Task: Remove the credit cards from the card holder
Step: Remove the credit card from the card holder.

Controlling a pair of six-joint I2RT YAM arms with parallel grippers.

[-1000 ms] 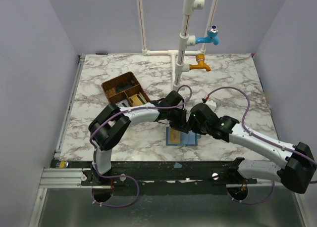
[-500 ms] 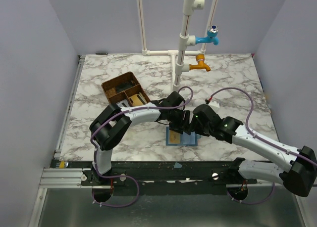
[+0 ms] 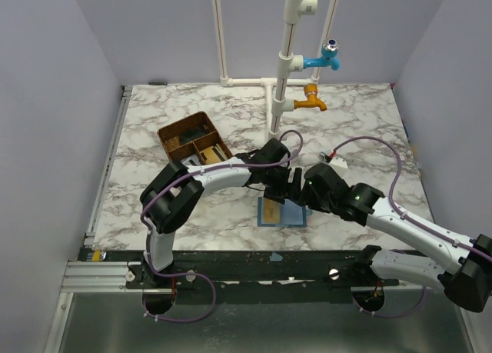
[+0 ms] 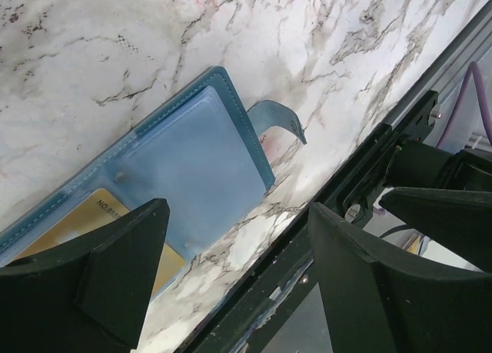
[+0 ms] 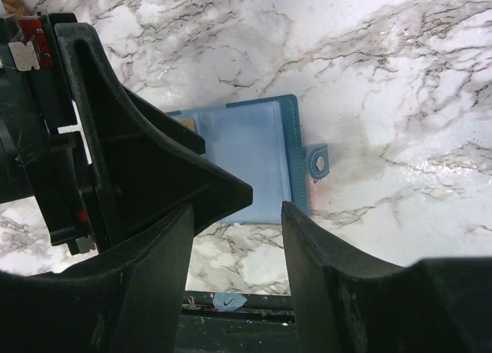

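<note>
The blue card holder (image 3: 283, 213) lies open and flat on the marble near the table's front edge. A yellow credit card (image 3: 270, 210) sits in its left pocket, also seen as the credit card (image 4: 84, 224) in the left wrist view. The holder's right pocket (image 4: 192, 168) looks pale blue. My left gripper (image 4: 237, 211) hovers open just above the holder, nothing between its fingers. My right gripper (image 5: 237, 214) is beside it on the right, open and empty, over the holder (image 5: 250, 157). Their fingers stand close together above the holder.
A brown divided tray (image 3: 194, 138) stands at the back left. A white pipe stand with a blue tap (image 3: 330, 57) and an orange tap (image 3: 311, 101) rises at the back. The holder's snap tab (image 5: 317, 162) sticks out to the right. The black table rail (image 4: 361, 184) runs just in front.
My left gripper has opened from nearly shut and risen a little off the holder. The right arm has drawn slightly back to the right. The holder stays put.
</note>
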